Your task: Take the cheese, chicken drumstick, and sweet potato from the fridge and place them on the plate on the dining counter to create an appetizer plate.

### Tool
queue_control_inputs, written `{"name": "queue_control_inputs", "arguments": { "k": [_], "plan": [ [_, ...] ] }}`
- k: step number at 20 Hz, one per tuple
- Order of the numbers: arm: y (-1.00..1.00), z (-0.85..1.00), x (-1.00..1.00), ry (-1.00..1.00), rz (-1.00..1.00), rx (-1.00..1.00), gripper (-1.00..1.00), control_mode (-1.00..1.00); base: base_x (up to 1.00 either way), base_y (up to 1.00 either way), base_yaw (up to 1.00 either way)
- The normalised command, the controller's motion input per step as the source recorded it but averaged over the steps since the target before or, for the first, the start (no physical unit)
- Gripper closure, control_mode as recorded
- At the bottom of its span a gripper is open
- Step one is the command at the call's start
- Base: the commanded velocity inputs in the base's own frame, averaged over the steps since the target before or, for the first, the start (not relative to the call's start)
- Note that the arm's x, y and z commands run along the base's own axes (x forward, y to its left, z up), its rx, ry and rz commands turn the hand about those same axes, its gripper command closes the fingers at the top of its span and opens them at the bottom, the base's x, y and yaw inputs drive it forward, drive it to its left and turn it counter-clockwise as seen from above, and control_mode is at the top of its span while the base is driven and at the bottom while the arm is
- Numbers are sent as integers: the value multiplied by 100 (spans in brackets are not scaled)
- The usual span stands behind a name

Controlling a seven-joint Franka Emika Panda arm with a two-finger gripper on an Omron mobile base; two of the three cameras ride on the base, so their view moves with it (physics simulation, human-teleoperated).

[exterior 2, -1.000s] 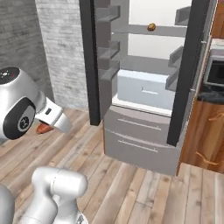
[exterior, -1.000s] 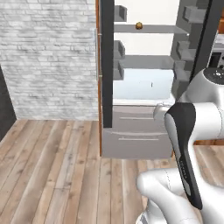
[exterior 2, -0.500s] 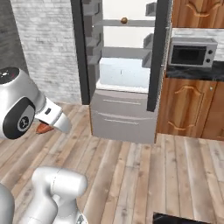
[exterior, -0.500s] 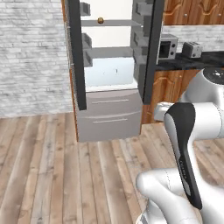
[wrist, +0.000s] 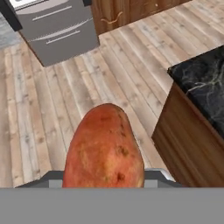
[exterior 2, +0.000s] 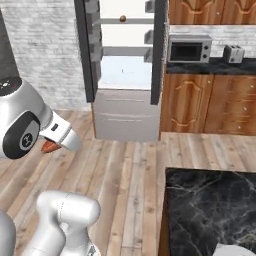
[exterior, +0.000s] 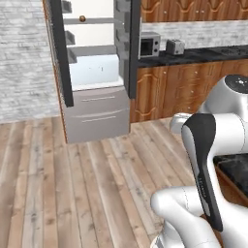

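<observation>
The reddish-orange sweet potato (wrist: pixel 105 151) fills the lower middle of the hand view, and my gripper (exterior 2: pixel 54 144) is shut on it. In the right base view its pointed tip (exterior 2: pixel 48 146) pokes out below the white hand, held above the wooden floor. Behind it stands the fridge (exterior: pixel 97 114) (exterior 2: pixel 125 115) (wrist: pixel 61 30) with its doors open. The chicken drumstick (exterior: pixel 82 19) (exterior 2: pixel 122 19) is a small brown lump on an upper shelf. A corner of the black marble dining counter (exterior 2: pixel 215 210) (wrist: pixel 201 83) (exterior: pixel 237 169) lies to my right. The cheese and the plate are out of view.
Wooden wall cabinets (exterior 2: pixel 210 100) run right of the fridge under a dark counter that carries a microwave (exterior 2: pixel 189 50) and a toaster (exterior 2: pixel 233 52). A grey brick wall (exterior: pixel 24 58) stands left of the fridge. Open wooden floor (exterior: pixel 87 184) lies between me and the fridge.
The whole picture has shifted: the base has turned right, so the fridge slid left and the cabinets and dining counter came into view. The sweet potato stays in my grip.
</observation>
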Motion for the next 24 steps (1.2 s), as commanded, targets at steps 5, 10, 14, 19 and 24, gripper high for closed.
{"name": "queue_control_inputs", "arguments": {
  "k": [5,10,14,19,24],
  "plan": [
    [0,0,0,0,0,0,100,100,-100,0,-13],
    [0,0,0,0,0,0,100,100,-100,0,-7],
    [0,0,0,0,0,0,100,100,-100,0,0],
    [0,0,0,0,0,0,100,100,-100,0,0],
    [0,0,0,0,0,0,100,100,-100,0,0]
  ]
}}
